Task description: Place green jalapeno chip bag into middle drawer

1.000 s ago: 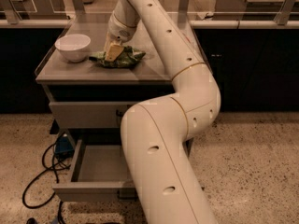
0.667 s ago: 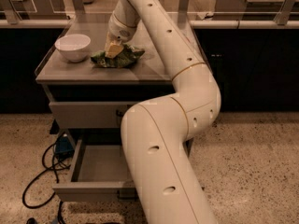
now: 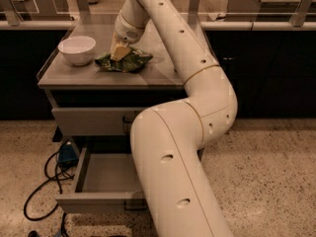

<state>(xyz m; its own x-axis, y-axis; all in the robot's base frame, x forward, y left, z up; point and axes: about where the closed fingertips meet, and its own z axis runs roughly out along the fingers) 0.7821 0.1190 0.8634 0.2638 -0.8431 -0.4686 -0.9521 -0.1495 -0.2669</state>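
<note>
The green jalapeno chip bag (image 3: 126, 60) lies crumpled on the grey cabinet top (image 3: 163, 73), just right of a white bowl. My gripper (image 3: 118, 51) reaches down from above and rests on the bag's left part, hiding some of it. The middle drawer (image 3: 96, 201) stands pulled open below, its shallow grey inside showing nothing in it. My own arm covers the drawer's right side. The closed drawer front (image 3: 89, 121) sits above it.
The white bowl (image 3: 76, 48) stands at the left of the cabinet top. A black cable (image 3: 39, 191) and a blue object (image 3: 66, 154) lie on the speckled floor left of the open drawer. A rail with posts (image 3: 256, 23) runs behind the cabinet.
</note>
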